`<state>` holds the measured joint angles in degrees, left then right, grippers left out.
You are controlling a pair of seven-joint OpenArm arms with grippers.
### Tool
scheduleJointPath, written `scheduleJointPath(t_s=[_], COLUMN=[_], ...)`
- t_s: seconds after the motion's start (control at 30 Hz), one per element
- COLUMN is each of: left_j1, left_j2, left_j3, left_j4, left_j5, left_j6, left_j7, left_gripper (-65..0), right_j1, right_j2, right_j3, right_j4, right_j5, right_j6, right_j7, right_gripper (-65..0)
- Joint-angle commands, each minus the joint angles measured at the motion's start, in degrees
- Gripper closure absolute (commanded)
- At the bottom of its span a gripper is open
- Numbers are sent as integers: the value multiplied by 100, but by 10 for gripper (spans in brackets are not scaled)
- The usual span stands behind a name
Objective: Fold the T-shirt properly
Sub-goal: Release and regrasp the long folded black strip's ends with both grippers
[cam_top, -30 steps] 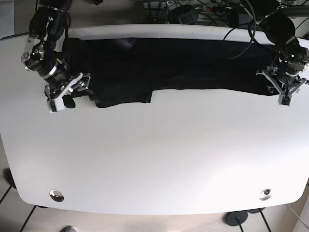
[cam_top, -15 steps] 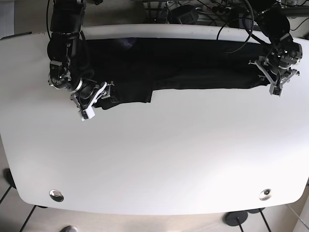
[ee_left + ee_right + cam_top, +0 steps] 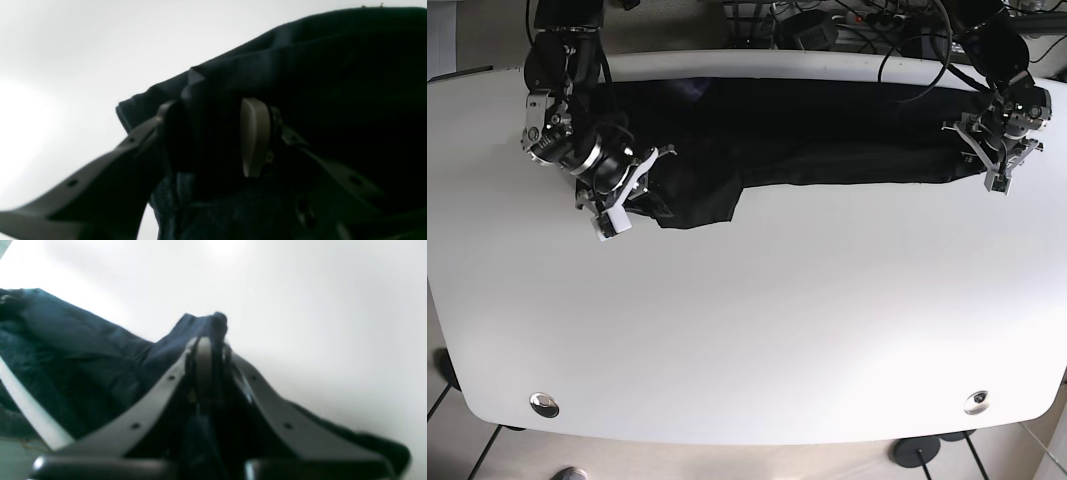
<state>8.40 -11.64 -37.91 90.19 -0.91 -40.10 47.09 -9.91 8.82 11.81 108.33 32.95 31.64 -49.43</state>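
Note:
A black T-shirt [image 3: 807, 140] lies spread in a long band along the far part of the white table [image 3: 747, 330]. My right gripper [image 3: 617, 205], on the base view's left, is shut on the shirt's left end. In the right wrist view its fingers [image 3: 203, 353] pinch a folded edge of the dark cloth [image 3: 83, 353]. My left gripper [image 3: 997, 170], on the base view's right, is part open around the shirt's right end. In the left wrist view a bunch of the cloth [image 3: 333, 66] lies in the gap between its pads [image 3: 253, 136].
Two round metal fittings [image 3: 544, 403] [image 3: 976, 402] sit near the table's front corners. Cables and dark gear [image 3: 847, 25] lie behind the far edge. The table's curved edge runs close to both arms.
My right gripper has moved inward to the right, and has just shut on the shirt's left end. My left gripper has moved slightly back and inward with the right end.

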Motion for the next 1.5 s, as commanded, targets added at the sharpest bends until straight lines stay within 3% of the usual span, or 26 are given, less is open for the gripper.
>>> scheduleJointPath(t_s=[0.03,0.37,0.5,0.67,0.7,0.77,0.87,0.97,1.03,1.13,1.27,1.33,1.43,1.5], left_j1=[-10,52,34,-10,-27,-168,-291,-273,69,360,237,78,-247,-599], left_j2=[-71,-150,-186,-159,-142,-142,-177,-150,-150,-177,-168,-159,-212,-282], left_j3=[-11,-2,-2,-2,6,6,6,-2,-2,-2,-2,24,534,763], left_j4=[58,58,84,453,620,796,910,1324,1359,1130,401,233,-224,-558], left_j5=[7,7,-10,-54,-63,-353,-960,-1021,-1021,-1013,-617,-599,-529,-142], left_j6=[10,10,10,10,10,10,10,10,10,10,10,10,10,10], left_j7=[-10,-37,-37,-19,-10,60,456,676,834,825,702,623,623,614], left_gripper=[-250,-250,-250,-250,-250,-250,-250,-250,-250,-250,-250,-250,-250,-250], right_j1=[-209,-886,-1158,-1290,-1290,-1290,-1273,-1290,-1290,-1255,-1079,-930,-648,-305], right_j2=[-34,-34,90,54,54,46,46,63,46,46,116,283,476,652], right_j3=[265,1355,1654,1988,1988,1935,1276,397,-157,-307,-298,-298,-280,-280], right_j4=[415,-25,-359,46,134,327,389,362,186,-236,-904,-1185,-1660,-2020], right_j5=[156,147,138,191,191,191,200,358,314,305,305,305,305,305], right_j6=[14,58,58,67,67,67,76,76,76,76,76,76,76,76], right_j7=[-55,-55,-55,-55,-55,-55,-64,-64,-55,-37,341,552,692,692], right_gripper=[-21,-25,-44,-406,-450,-477,-438,-335,-178,-33,-36,-38,-38,-38])
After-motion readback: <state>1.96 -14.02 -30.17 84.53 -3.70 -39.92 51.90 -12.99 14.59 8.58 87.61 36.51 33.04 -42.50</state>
